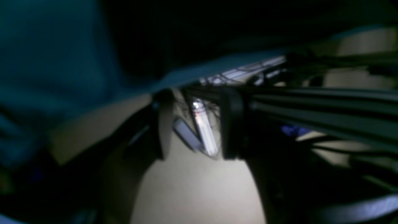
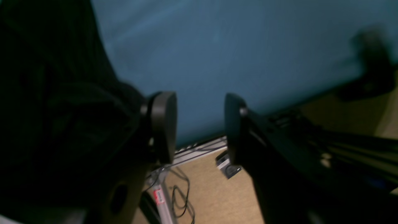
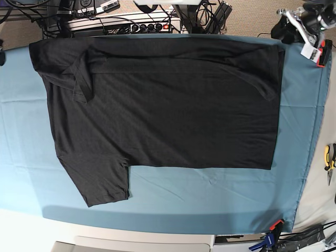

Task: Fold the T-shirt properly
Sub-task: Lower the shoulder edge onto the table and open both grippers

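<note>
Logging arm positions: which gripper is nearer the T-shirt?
Left, probably. The right gripper is open with the T-shirt off to one side. The left gripper hangs open beyond the table edge, with the shirt close by.

A blue cloth (image 3: 210, 202) covers the counter (image 3: 325, 210), the black T-shirt (image 3: 168, 110) lies flat across it from 9 to 2 o'clock, and pliers (image 3: 329, 156) rest at 4 o'clock.
</note>
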Tool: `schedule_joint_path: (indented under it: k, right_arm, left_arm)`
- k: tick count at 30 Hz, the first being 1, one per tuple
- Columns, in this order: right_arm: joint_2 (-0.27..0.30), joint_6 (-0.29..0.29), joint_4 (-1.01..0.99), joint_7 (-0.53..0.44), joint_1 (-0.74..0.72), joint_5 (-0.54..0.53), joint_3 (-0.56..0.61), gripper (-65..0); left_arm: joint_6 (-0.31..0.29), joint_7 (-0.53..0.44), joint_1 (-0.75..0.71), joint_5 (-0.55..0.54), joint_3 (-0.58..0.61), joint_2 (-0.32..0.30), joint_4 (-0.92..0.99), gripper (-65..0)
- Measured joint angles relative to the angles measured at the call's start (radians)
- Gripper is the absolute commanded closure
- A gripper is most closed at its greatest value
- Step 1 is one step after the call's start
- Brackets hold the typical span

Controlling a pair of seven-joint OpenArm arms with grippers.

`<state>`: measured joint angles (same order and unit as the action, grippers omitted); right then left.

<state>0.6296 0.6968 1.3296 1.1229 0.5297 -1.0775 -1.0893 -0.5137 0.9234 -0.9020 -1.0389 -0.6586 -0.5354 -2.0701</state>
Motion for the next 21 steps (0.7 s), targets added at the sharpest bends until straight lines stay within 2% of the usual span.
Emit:
schedule_joint_path:
  k: [5, 8, 10, 11, 16, 18, 21]
  right_arm:
    - [0.019, 0.000, -0.002, -0.008, -0.026, 0.008, -0.001, -25.8]
    - [0.036, 0.000, -0.002, -0.016, -0.094, 0.005, -0.001, -25.8]
    - [0.048, 0.000, -0.002, -0.015, -0.145, 0.009, -0.001, -25.8]
    - [0.054, 0.000, -0.002, -0.014, -0.172, 0.029, -0.001, -25.8]
    - [0.117, -0.001, -0.003, -0.075, -0.328, 0.137, 0.045, -25.8]
    - [0.146, 0.001, -0.002, -0.087, -0.394, 0.179, 0.102, -25.8]
    - [0.163, 0.002, -0.001, -0.119, -0.496, 0.259, 0.226, -25.8]
  left_arm:
    - [-0.004, 0.012, -0.065, 0.007, -0.164, -0.002, -0.233, -26.0]
    - [0.005, -0.049, -0.047, 0.026, -0.252, -0.005, -0.284, -26.0]
    - [0.078, -0.041, -0.023, 0.110, -0.294, -0.001, -0.273, -26.0]
    - [0.089, -0.054, -0.004, 0.123, -0.314, -0.003, -0.269, -26.0]
    - [0.140, -0.116, 0.069, 0.190, -0.324, -0.056, -0.275, -26.0]
    - [0.143, -0.124, 0.090, 0.208, -0.323, -0.082, -0.276, -26.0]
    - [0.156, -0.159, 0.137, 0.242, -0.325, -0.121, -0.275, -26.0]
